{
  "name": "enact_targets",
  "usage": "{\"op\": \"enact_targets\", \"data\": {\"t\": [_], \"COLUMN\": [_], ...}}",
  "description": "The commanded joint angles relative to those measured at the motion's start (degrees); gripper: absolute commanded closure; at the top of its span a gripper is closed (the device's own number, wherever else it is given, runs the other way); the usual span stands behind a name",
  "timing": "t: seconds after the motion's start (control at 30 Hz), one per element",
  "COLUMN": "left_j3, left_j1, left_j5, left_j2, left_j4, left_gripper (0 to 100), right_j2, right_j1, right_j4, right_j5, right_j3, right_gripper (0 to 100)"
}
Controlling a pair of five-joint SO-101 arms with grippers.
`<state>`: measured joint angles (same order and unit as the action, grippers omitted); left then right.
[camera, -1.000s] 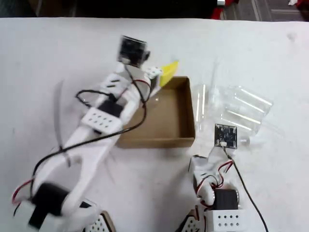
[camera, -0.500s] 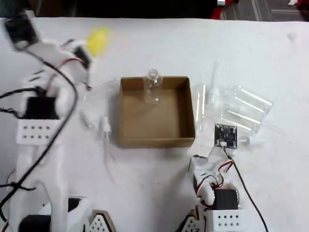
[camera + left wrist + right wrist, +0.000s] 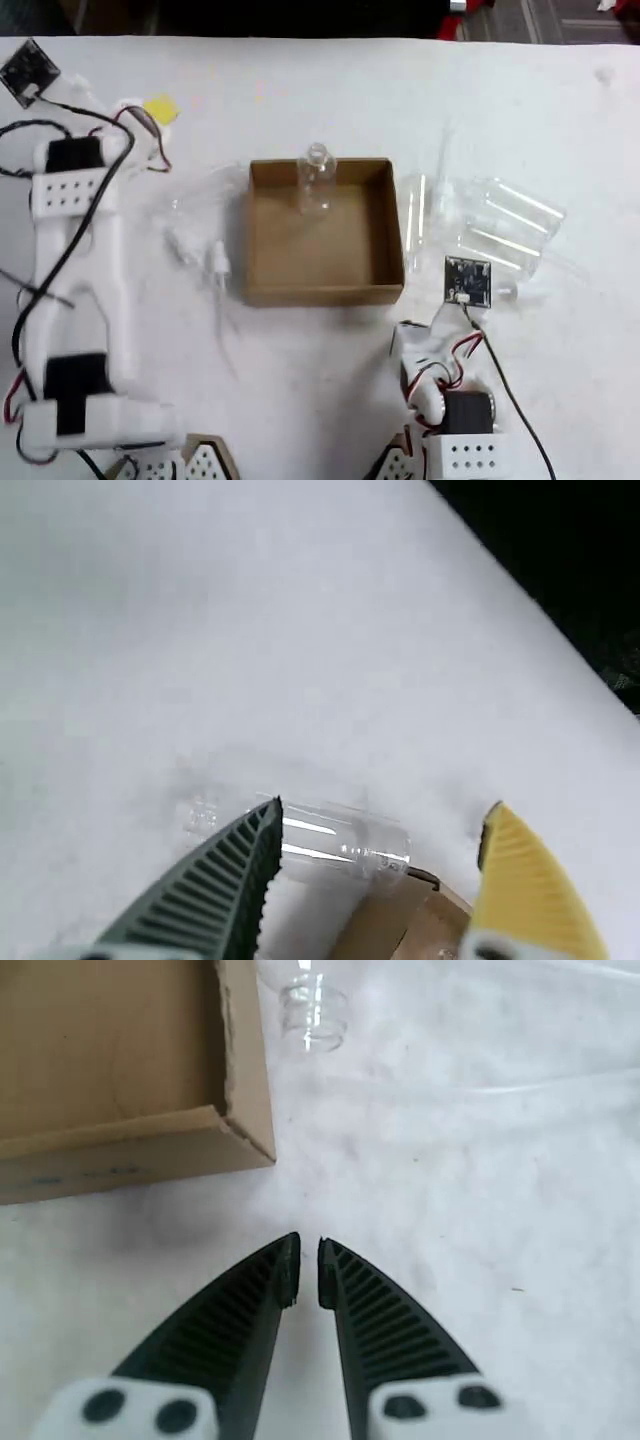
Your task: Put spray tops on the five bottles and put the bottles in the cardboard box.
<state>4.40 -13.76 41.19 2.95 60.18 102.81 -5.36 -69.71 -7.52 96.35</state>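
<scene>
Tools first: found the left tool (image 3: 382,815) released, dark and yellow jaws spread wide with nothing between them, hanging over the far left part of the desk (image 3: 300,80). Found the right tool (image 3: 308,1260) all but clenched, gripping nothing, low over the desk just off a near corner of the cardboard box (image 3: 325,288). Noted one clear bottle (image 3: 317,180) already inside the box against its far wall, neck above the rim, seemingly without a top. Noted a second bottle (image 3: 335,835) lying on its side just beside a corner of the box, ahead of the left tool and apart from it. Counted several loose bottles (image 3: 500,225) lying in a cluster right of the box, and white spray tops (image 3: 215,262) with thin dip tubes lying left of it. Judged the bottles empty, hence very light, thin-walled and smooth; likely to roll or skate off when nudged, and to dent rather than crack under a hard pinch. Recommend taking hold across the barrel below the shoulder, jaws square to the long axis, leaving the threaded neck free. Judged the spray tops light, with whippy tubes; best held by the head. Recorded a plain white desk surface giving poor contrast against clear plastic. Made out little of the dark room beyond the far edge.
</scene>
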Motion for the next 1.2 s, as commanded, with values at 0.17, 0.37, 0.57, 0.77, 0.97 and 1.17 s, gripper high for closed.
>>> {"op": "enact_targets", "data": {"t": [0.17, 0.37, 0.57, 0.77, 0.97, 1.17], "left_j3": [-10.02, -6.33, -2.11, -2.02, -2.55, -4.84], "left_j1": [-0.84, -1.80, -1.98, -1.80, 0.13, 3.56], "left_j5": [12.13, 12.84, 13.71, 21.45, 21.63, 25.05], "left_j2": [-6.73, -7.08, -7.08, -7.25, -13.32, -24.40], "left_j4": [9.93, 14.07, 14.86, 15.38, 11.25, 7.74], "left_gripper": [70, 70, 70, 70, 70, 52], "right_j2": [0.31, 0.31, 0.31, 0.31, 0.31, 0.31], "right_j1": [-0.13, -0.13, -0.13, -0.13, -0.13, -0.13], "right_j4": [-0.48, -0.48, -0.48, -0.48, -0.48, -0.48], "right_j5": [0.09, 0.09, 0.09, 0.09, 0.09, 0.09], "right_j3": [0.53, 0.53, 0.53, 0.53, 0.53, 0.53], "right_gripper": [98.1, 98.1, 98.1, 98.1, 98.1, 98.1]}}
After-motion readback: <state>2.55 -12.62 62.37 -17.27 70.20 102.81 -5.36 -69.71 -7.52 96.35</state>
